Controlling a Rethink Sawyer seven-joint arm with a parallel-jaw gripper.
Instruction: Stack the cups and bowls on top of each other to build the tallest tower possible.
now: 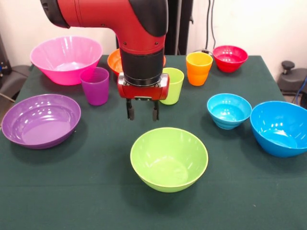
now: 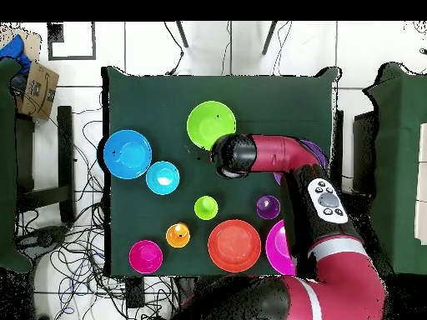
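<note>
My gripper hangs open and empty above the table, just behind the lime green bowl and in front of the lime green cup. The purple cup stands to its left, the orange cup further back right. The big pink bowl, the shallow purple bowl, the small red bowl, the small light blue bowl and the big blue bowl all stand apart, upright. The orange bowl is partly hidden behind the arm. Nothing is stacked.
In the overhead view the arm's wrist covers the gripper, beside the lime green bowl. The arm also hides most of the purple bowl. The green table has bare cloth along its front edge.
</note>
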